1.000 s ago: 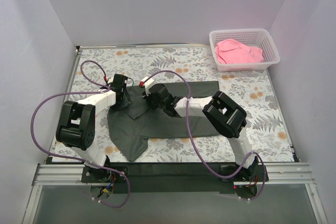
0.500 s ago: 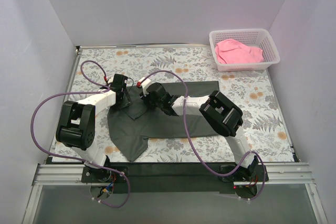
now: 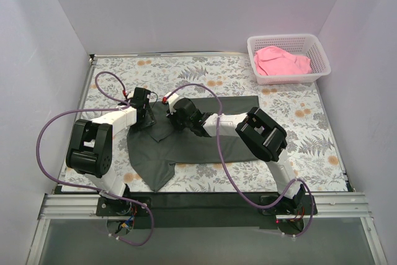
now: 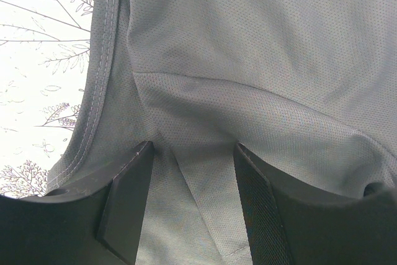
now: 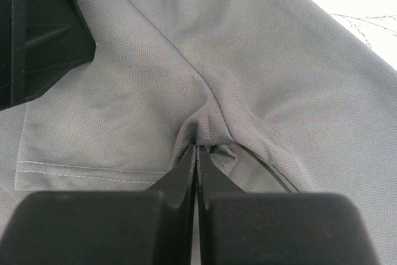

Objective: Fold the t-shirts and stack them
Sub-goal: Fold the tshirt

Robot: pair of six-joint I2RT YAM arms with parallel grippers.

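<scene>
The dark t-shirt [image 3: 189, 147] lies spread across the middle of the surface [image 3: 186, 69]. Its long axis runs left to right, and one flap trails toward the near left. The pink t-shirt [image 3: 282, 61] sits bunched in the white basket [image 3: 285, 80] at the far right corner, well apart from both arms.

Both pincers meet at the far-left end of the dark t-shirt, just beside each other. The right pincer [image 5: 197, 151] is pressed together and pinches a small pucker of the grey cloth at its tips. Creases fan out from that pinch. The left pincer [image 4: 192, 153] stands partly spread, with its two fingers straddling a raised ridge of the cloth by the stitched hem. We see no grip there yet.

We judge that the coming move turns on one relation. Nearly all of the shirt lies to the right and near side of the two pincers, so a lift from this end would carry the cloth along its long axis. The left arm is nearer this edge, while the right arm reaches across the shirt to get there.
</scene>
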